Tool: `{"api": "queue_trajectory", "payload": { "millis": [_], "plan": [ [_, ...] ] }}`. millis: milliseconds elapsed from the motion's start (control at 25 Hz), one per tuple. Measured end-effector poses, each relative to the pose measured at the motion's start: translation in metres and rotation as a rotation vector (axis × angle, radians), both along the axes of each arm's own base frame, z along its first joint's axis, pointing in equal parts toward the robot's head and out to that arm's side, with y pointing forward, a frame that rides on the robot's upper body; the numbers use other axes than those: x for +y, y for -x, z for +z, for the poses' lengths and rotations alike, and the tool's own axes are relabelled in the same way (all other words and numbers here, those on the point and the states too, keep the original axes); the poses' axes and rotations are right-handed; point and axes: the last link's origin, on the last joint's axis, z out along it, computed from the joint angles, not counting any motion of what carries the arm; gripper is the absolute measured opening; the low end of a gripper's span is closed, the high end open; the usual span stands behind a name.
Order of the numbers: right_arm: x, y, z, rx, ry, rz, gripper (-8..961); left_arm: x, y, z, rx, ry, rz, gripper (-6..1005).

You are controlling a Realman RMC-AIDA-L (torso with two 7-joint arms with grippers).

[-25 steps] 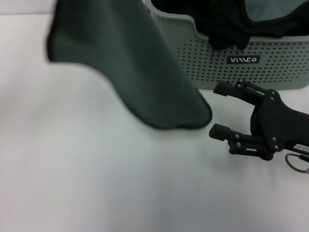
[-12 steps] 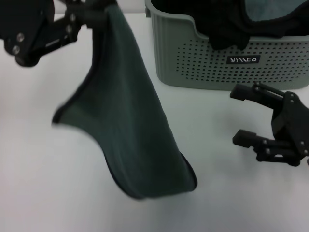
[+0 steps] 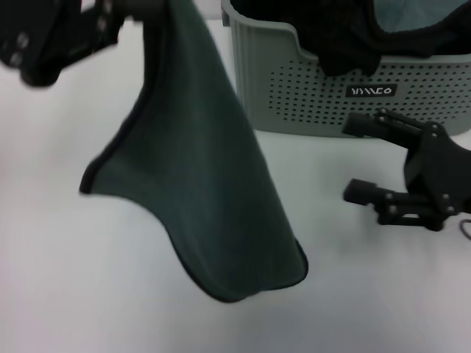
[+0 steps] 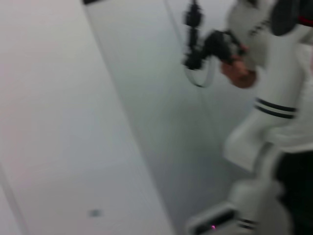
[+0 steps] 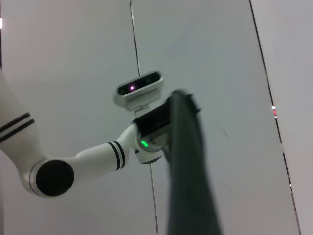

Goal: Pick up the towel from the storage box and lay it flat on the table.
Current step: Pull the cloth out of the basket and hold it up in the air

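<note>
Holding the towel [image 3: 199, 169] high by one top corner, pinched in the left claw [image 3: 136, 11] above the far left of the desk [image 3: 66, 279], beside the storage box [image 3: 294, 88] and already out of it. Hanging as a long draped sheet, lowest fold close over the desk, perhaps just touching. Waiting with the right claw [image 3: 372, 158] spread wide and empty, well above the desk just in front of the storage box. Risking a crumpled heap if lowering straight down, because only one corner is being held. Risking also a catch on the storage box rim, the cloth hanging just beside it
</note>
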Motion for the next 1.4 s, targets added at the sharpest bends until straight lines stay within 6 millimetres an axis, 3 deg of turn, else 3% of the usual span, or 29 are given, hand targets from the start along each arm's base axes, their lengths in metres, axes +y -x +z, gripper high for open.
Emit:
{"api": "queue_trajectory", "payload": {
  "millis": [360, 560, 720, 1040, 1240, 1400],
  "plan": [
    [-0.016, 0.003, -0.048, -0.045, -0.250, 0.049, 838, 0.028, -0.003, -0.012, -0.077, -0.139, 0.232, 14],
    [-0.033, 0.000, -0.063, -0.078, -0.409, 0.080, 838, 0.033, -0.011, -0.016, -0.111, -0.177, 0.300, 14],
    [-0.035, 0.000, -0.079, -0.200, -0.598, 0.104, 837, 0.027, -0.015, -0.013, -0.158, -0.162, 0.325, 14],
    [-0.035, 0.032, -0.103, -0.256, -0.912, 0.243, 830, 0.024, -0.020, -0.016, -0.330, -0.111, 0.402, 14],
    [-0.044, 0.046, -0.113, -0.252, -0.991, 0.325, 820, 0.027, -0.029, -0.037, -0.395, -0.085, 0.451, 14],
    [-0.050, 0.055, -0.122, -0.271, -1.024, 0.376, 801, 0.023, -0.031, -0.039, -0.442, -0.100, 0.444, 14]
  ]
}}
